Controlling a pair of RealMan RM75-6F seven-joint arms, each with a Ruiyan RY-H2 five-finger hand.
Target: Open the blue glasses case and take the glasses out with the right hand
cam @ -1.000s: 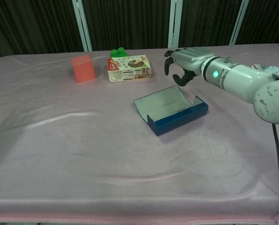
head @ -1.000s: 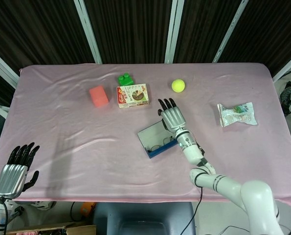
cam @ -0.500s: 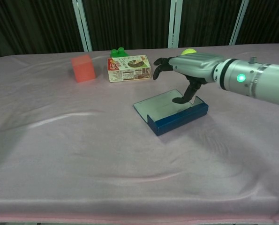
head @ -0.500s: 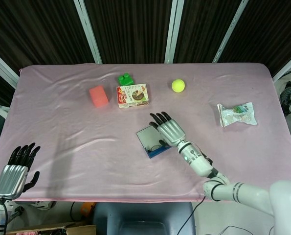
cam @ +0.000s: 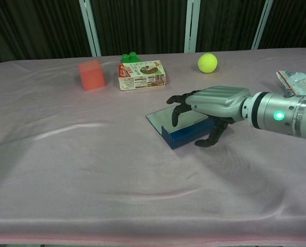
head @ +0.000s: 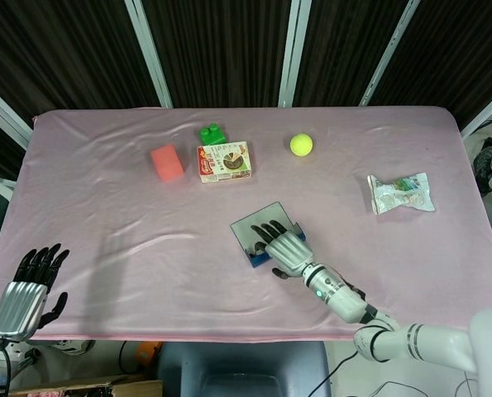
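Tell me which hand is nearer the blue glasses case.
Right. The right hand is directly over the open blue glasses case, fingers reaching across it. The left hand is far away at the table's near left corner.

Your right robot hand (cam: 214,103) covers the open blue glasses case (cam: 191,133) at centre; the grey lid (head: 258,222) lies flat at its upper-left side, while the lower frame lies free.

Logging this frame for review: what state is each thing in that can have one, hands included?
Blue glasses case: open, lid laid back flat on the cloth.
Glasses: hidden under the right hand, cannot tell.
Right hand: palm down over the open case, fingers spread, grip not visible.
Left hand: open, holds nothing, at the table's near left edge.
Snack bag: sealed, lying flat.
Small carton: closed.
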